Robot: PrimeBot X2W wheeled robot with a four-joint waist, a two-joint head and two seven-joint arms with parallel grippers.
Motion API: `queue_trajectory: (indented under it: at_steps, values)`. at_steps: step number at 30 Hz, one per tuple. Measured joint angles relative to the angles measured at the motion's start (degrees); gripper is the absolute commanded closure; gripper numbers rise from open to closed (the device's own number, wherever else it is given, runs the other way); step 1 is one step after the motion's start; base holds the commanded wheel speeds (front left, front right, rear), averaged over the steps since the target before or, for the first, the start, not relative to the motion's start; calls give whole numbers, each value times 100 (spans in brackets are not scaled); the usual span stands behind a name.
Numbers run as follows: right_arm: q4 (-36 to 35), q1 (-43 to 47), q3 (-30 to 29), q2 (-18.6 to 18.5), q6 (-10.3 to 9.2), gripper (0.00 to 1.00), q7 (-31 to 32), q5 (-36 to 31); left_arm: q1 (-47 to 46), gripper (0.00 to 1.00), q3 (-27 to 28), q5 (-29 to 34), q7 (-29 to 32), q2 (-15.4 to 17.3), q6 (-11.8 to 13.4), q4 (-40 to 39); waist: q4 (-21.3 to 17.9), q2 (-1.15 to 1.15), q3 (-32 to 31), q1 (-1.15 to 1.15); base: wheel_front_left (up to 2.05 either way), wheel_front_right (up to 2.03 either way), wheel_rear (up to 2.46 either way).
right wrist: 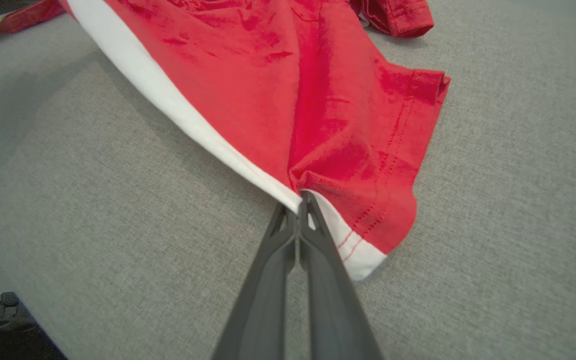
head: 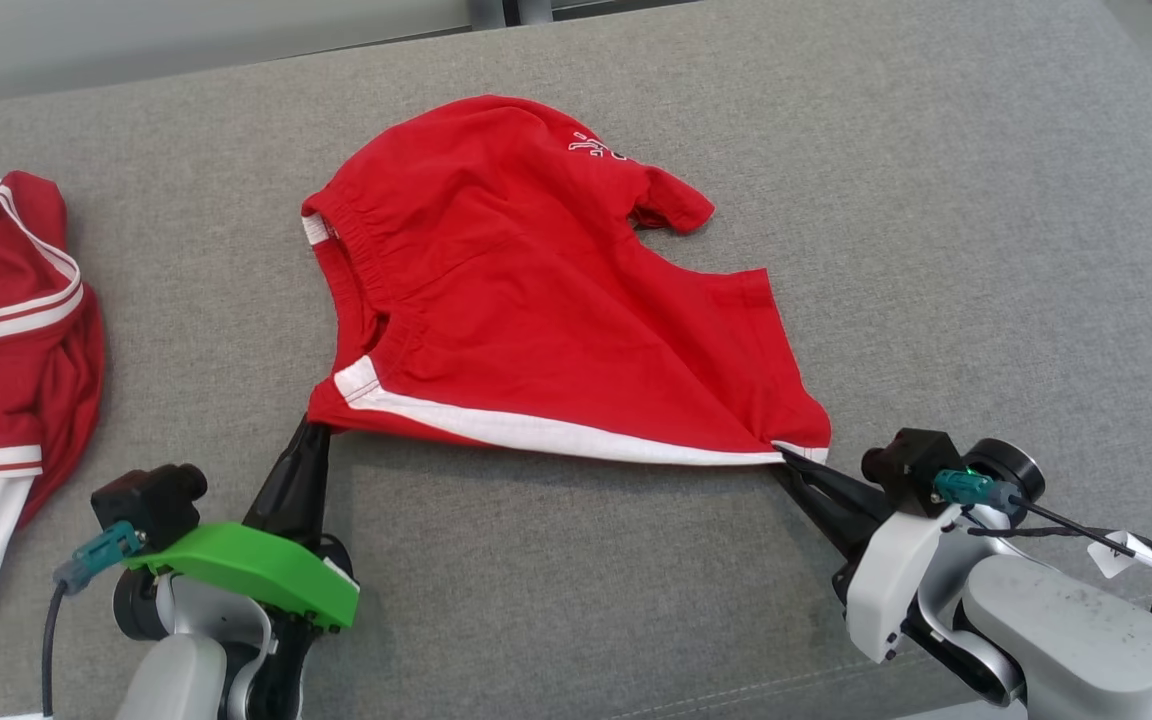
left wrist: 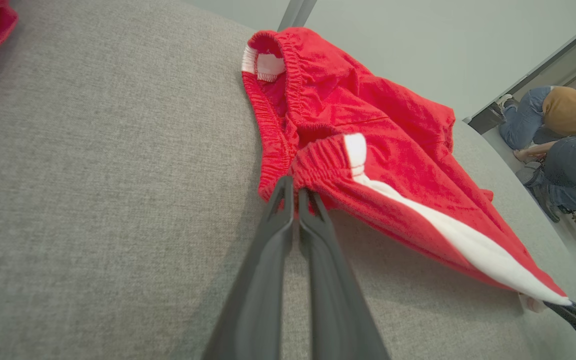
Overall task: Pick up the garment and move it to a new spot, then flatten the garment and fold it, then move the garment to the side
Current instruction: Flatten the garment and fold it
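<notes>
Here the red shorts (head: 536, 290) lie in the middle of the grey cloth table (head: 936, 250). The two grippers hold them by the near edge. The left gripper (head: 314, 428) has its two dark fingers pressed tight together on the corner by the stretchy waistband (head: 376, 260). The left wrist view shows the fingertips (left wrist: 288, 190) biting the red cloth just under the band. The right gripper (head: 786, 460) is pinched tight on the other corner, where the white stripe (head: 536, 432) ends at the leg hem. The right wrist view shows its tips closed on the white edge.

The stripe runs straight from one gripper to the other. That near edge sits a little above the table, with a shadow under it. The rest of the shorts rests on the table.

A red and white shirt (head: 6, 330) lies far to the left, well apart. In the left wrist view, a person (left wrist: 568, 145) crouches past the table.
</notes>
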Motion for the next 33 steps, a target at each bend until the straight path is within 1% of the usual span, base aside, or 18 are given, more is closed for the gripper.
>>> queue_trajectory:
  at_steps: [5,7,8,9,10,11,12,15,17,18,20,21,22,23,24,27,29,33]
  values:
    - [-36,8,-11,-59,-112,100,-36,-71,236,100,-159,14,-278,-5,-46,-123,47,0,2,0,0,0,0]
    - [-40,11,19,-112,-111,83,-37,-120,371,100,-181,24,-361,-8,-52,-121,84,0,5,0,0,0,0]
    - [-41,10,47,-120,-111,79,-37,-164,465,100,-177,24,-426,-8,-52,-120,97,0,5,0,0,0,0]
    - [-42,10,88,-121,-111,73,-37,-224,575,100,-179,24,-469,-7,-52,-112,106,0,4,0,0,0,0]
    - [-41,12,131,-123,-111,57,-37,-271,670,100,-186,24,-498,-7,-52,-91,112,0,3,0,0,0,0]
    - [-38,14,151,-133,-112,30,-37,-300,744,100,-212,23,-531,-7,-53,-69,118,0,1,0,0,0,0]
    - [-33,16,152,-142,-113,0,-37,-303,801,100,-257,23,-564,-7,-64,-46,124,0,-6,0,0,0,0]
    - [-40,31,183,-205,-118,0,-36,-316,937,100,-374,25,-606,-9,-91,-35,148,0,-24,0,0,0,0]
    - [-59,54,181,-231,-156,0,-36,-315,1017,100,-456,25,-608,-5,-93,-31,155,0,-23,0,0,0,0]
    - [-87,81,176,-242,-158,0,-36,-315,1055,88,-505,25,-608,-7,-93,-21,157,0,-21,0,0,0,0]
    - [-159,157,158,-263,-204,0,-36,-298,1117,74,-558,58,-627,-5,-97,-16,158,0,-19,0,0,0,0]
    - [-199,196,127,-272,-209,0,-37,-279,1143,65,-564,66,-650,-5,-101,-16,158,0,-18,0,0,0,0]
    - [-245,243,82,-281,-215,0,-55,-237,1159,54,-567,66,-656,-1,-101,-18,157,0,-16,0,0,0,0]
    - [-292,285,44,-294,-248,0,-73,-200,1171,19,-572,67,-658,2,-101,-30,155,0,-15,0,0,0,0]
    - [-336,331,-9,-308,-286,0,-78,-181,1187,0,-576,67,-692,4,-102,-46,152,0,-15,0,0,0,0]
    - [-427,449,-107,-349,-316,0,-79,-74,1263,0,-558,75,-708,22,-102,-66,132,0,-25,0,0,0,0]
    - [-471,548,-213,-364,-390,0,-88,41,1344,0,-519,115,-758,74,-101,-85,109,0,-52,0,0,0,0]
    - [-544,722,-410,-481,-437,0,-129,185,1421,0,-419,270,-834,180,-83,-301,45,0,-98,0,0,0,0]
